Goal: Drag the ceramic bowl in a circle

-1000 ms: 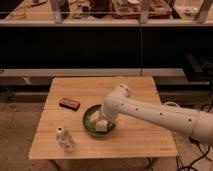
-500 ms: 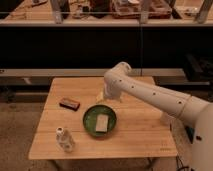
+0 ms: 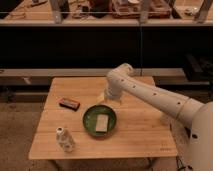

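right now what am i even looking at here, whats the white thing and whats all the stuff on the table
There is one picture, from a single camera looking down at a wooden table. The white thing is a robot arm reaching in from the right. Its gripper, the part that grasps, hangs over the table just past the far rim of the ceramic bowl, apart from it. Nothing can be seen held in it. The bowl is green and holds a pale rectangular piece. Left of it lies a small dark block, and nearer the front edge stands a white bottle.

Lab shelving [image 3: 100, 14]; gripper [image 3: 108, 95] over table [image 3: 142, 131]
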Motion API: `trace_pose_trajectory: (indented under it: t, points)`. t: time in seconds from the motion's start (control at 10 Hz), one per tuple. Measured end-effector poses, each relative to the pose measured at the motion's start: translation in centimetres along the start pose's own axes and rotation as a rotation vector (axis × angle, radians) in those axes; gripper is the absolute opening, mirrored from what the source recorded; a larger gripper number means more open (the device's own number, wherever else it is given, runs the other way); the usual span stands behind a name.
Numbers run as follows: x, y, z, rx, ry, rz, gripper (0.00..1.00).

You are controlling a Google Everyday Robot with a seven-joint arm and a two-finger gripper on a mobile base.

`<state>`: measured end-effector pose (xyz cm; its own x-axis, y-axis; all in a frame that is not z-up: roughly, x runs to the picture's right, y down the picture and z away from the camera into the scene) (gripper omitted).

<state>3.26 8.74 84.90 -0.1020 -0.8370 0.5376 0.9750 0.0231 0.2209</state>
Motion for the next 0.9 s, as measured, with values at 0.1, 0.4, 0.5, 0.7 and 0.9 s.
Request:
trace_pose_trajectory:
  t: [0.1,0.4,0.5,0.7,0.9]
  points:
    - [-0.5,1.1,1.1,-0.011,-0.018,0.002,0.8]
    - [-1.2,3.7,3.0,-0.019,-0.042,0.027,0.8]
    - [-1.7,3.8,3.5,-0.001,-0.05,0.037,0.75]
    - [-2.6,3.6,4.4,0.029,-0.063,0.048,0.55]
    - [-3.2,3.2,4.8,0.039,-0.064,0.043,0.39]
